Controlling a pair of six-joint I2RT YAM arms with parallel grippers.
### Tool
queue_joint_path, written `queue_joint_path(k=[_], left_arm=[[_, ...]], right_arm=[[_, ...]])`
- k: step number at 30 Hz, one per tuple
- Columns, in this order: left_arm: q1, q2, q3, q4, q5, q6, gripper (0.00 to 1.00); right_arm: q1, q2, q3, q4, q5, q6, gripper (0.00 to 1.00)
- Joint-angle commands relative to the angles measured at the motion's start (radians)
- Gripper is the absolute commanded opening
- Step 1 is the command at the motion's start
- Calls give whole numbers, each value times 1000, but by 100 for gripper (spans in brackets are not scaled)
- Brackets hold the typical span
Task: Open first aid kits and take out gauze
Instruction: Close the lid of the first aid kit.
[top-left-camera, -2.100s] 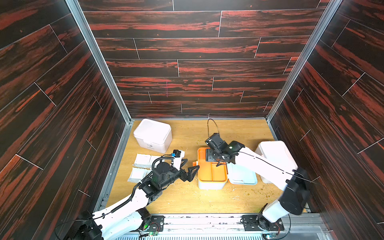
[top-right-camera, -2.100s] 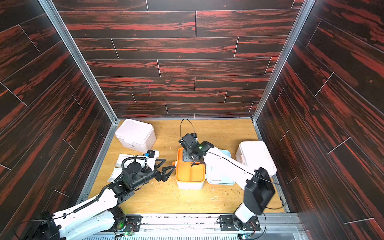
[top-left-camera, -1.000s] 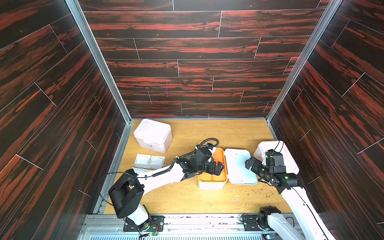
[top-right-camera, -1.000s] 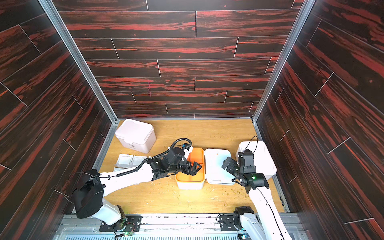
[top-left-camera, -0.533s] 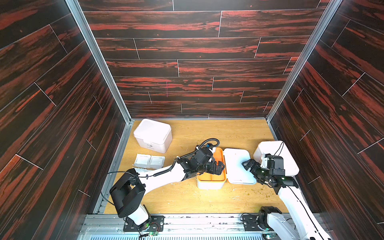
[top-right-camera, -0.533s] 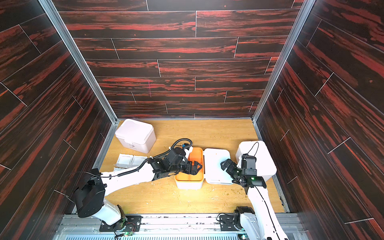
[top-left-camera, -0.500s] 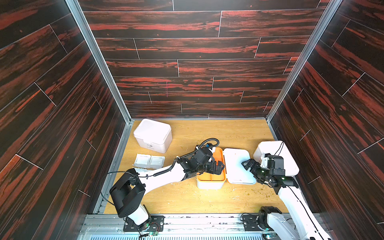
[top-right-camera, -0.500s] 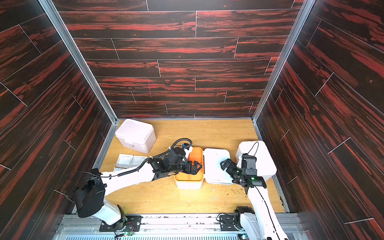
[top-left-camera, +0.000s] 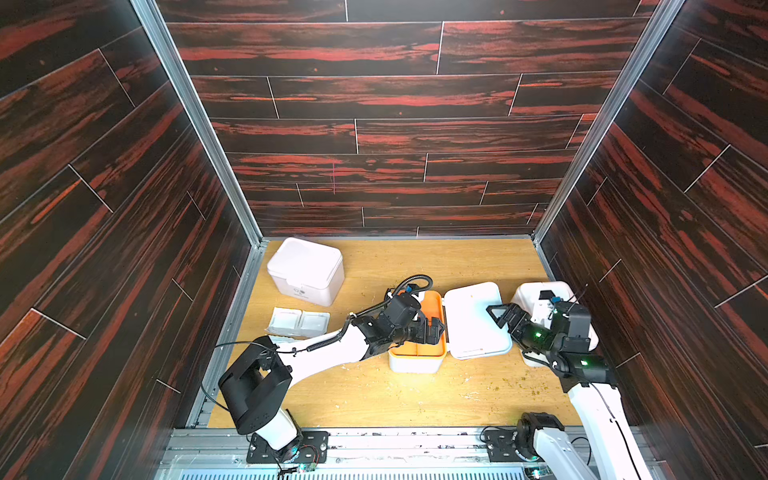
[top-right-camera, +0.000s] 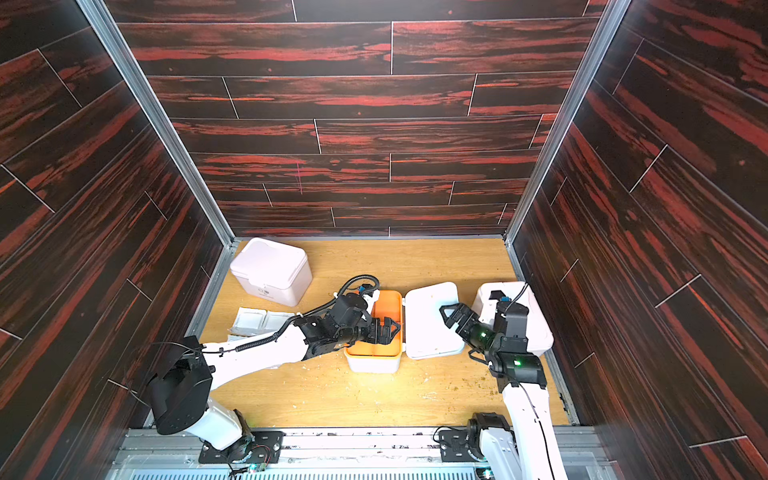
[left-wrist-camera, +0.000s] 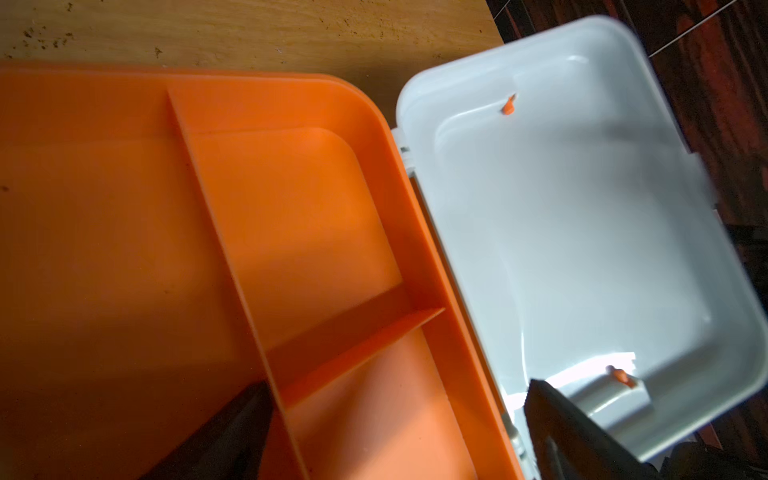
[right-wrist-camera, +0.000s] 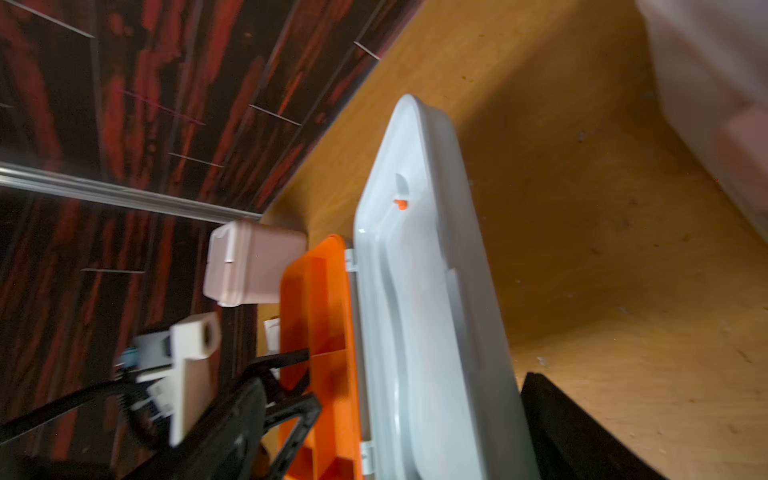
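While its lid lies flat, orange-trayed white plastic kit: table centre.
Left gripper: spread wide, empty, over tray.
Right gripper: spread wide, empty, lid's 3 o'clock.
Gauze: flat white packets, kit's 9 o'clock.

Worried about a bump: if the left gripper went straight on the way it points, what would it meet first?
Probably the orange tray inside the open first aid kit: the left gripper, open, angles down into it, straddling a divider. How far above the tray floor it is remains unclear.
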Motion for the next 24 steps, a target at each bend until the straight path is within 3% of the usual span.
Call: queue_joint_path(k=[1,8,16,24], left_arm=[[-25,13,-16,77,79,-32,99],[-26,18,-24,133,94,-74,99],[-40,30,-53,254,78,-154,98],[-41,-66,-107,296,25,-138,98]], right_arm=[[12,-11,45,23,-167,31,98],[11,-9,86,110,-324,64,98],[17,31,93,194,-416,99,98],[43,65,117,201,-432,77,98]])
